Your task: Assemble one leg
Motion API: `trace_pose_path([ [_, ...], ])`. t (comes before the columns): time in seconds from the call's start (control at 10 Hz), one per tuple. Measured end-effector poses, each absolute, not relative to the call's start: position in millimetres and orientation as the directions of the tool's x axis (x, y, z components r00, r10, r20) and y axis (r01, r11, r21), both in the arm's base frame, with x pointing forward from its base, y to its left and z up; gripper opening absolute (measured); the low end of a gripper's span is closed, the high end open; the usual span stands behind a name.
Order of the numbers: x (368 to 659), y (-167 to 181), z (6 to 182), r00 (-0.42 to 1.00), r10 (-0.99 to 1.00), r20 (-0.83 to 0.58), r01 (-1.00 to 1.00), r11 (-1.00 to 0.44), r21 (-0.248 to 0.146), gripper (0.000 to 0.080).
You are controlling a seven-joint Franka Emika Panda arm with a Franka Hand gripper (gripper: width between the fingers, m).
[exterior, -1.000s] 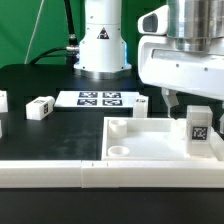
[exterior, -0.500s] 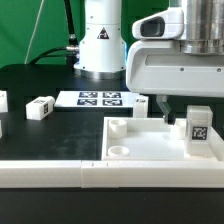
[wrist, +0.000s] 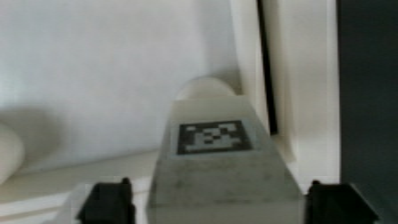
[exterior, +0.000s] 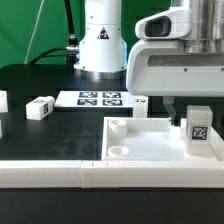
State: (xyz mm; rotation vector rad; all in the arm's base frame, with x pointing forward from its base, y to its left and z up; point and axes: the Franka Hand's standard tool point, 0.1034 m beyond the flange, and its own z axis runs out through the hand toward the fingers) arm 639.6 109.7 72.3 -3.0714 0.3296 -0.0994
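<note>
The leg [exterior: 199,132], a small white post with a black-and-white tag on its face, stands upright in the near right corner of the large white tray panel [exterior: 150,140]. My gripper [exterior: 188,113] hangs right above it. In the wrist view the leg [wrist: 217,150] sits between my two dark fingertips [wrist: 111,202], with a narrow gap on each side. My gripper [wrist: 219,205] is open around the leg and not closed on it.
Another white leg [exterior: 41,107] lies on the black table at the exterior view's left, and one more [exterior: 2,101] sits at the left edge. The marker board [exterior: 100,98] lies in front of the robot base [exterior: 100,45]. A white bar [exterior: 50,172] runs along the front.
My gripper has turned and begun to close around the leg. The leg has not moved.
</note>
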Motion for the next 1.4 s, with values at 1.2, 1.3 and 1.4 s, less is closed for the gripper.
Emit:
trace_pose_path([
  [1.2,637.8,106.5,69.8,0.314,-0.949,-0.024,-0.947,-0.311,-0.078,0.0291],
  [1.3,637.2,107.0,69.6,0.175,-0.984,-0.038,-0.983,-0.172,-0.071,0.0291],
  [1.4,637.2,107.5,69.4,0.073,-0.996,-0.044,-0.996,-0.070,-0.061,0.0291],
])
